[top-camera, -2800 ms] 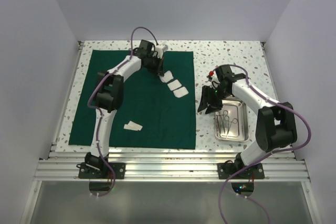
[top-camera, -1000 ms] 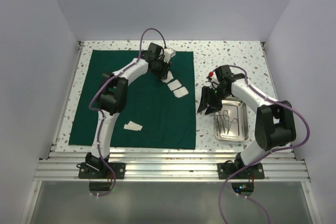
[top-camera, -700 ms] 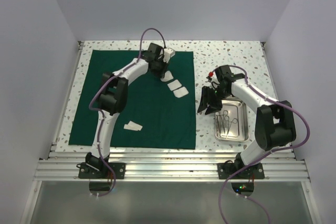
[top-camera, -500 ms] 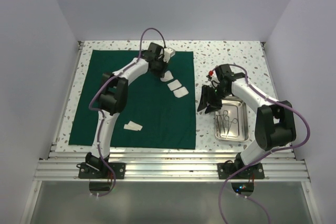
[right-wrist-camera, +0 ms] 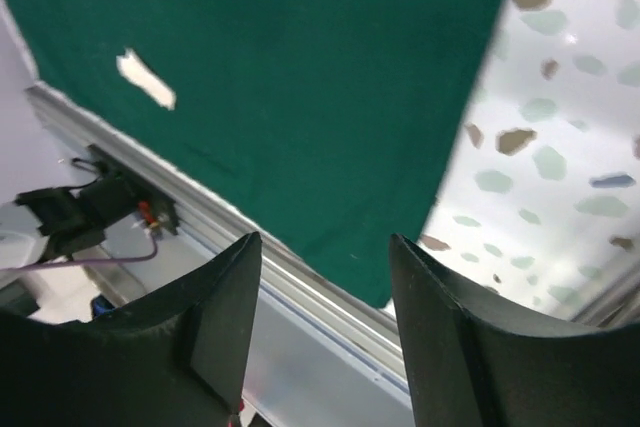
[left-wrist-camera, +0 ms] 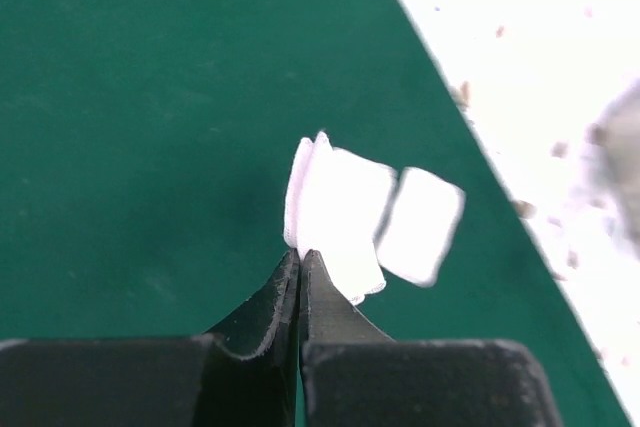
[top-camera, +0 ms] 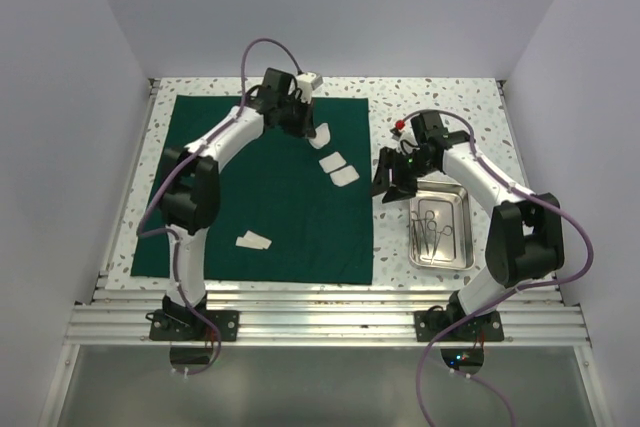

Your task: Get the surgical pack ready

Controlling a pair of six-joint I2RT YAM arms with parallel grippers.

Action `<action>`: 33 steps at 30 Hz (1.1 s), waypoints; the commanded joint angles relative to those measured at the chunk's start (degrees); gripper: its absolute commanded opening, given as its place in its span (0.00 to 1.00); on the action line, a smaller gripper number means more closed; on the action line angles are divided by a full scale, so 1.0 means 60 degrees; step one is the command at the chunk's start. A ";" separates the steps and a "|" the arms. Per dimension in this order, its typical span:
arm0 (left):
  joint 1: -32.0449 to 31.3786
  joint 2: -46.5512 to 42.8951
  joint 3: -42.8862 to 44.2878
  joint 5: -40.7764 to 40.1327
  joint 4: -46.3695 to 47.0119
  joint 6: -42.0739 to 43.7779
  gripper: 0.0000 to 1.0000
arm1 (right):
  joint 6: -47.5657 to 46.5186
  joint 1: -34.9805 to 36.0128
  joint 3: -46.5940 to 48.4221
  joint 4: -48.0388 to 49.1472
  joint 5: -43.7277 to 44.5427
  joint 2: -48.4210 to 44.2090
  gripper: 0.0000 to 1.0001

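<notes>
The left fingers (left-wrist-camera: 299, 282) are closed on the edge of a gauze square (left-wrist-camera: 335, 202) at the far right part of the green cloth (top-camera: 260, 187). The cloth lies spread flat on the counter (top-camera: 430, 107), with other gauze pieces (top-camera: 346, 176) on it. The right fingers (right-wrist-camera: 225, 307) stand open and empty over the cloth's right edge, near the steel tray (top-camera: 462, 247) holding the scissor-like instruments (top-camera: 432, 227).

Overhead, two wrist views; common cloth (top-camera: 270, 207)
</notes>
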 commanded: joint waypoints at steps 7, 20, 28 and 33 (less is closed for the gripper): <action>-0.0329 -0.3639 -0.3092 0.1961 0.1905 -0.1646 0.00 | 0.3431 -0.0022 -0.0474 0.4702 -0.3316 0.0036 0.78; -0.1031 -0.5211 -0.5352 0.2811 0.4017 -0.3932 0.00 | 0.6747 0.0022 -0.2087 0.9015 -0.3156 -0.0331 0.96; -0.1120 -0.5358 -0.5660 0.2870 0.4281 -0.4123 0.00 | 0.7332 0.0022 -0.2379 1.0185 -0.3302 -0.0330 0.76; -0.1120 -0.5153 -0.5573 0.2885 0.4281 -0.4123 0.00 | 0.7831 0.0022 -0.2804 1.0948 -0.3624 -0.0462 0.47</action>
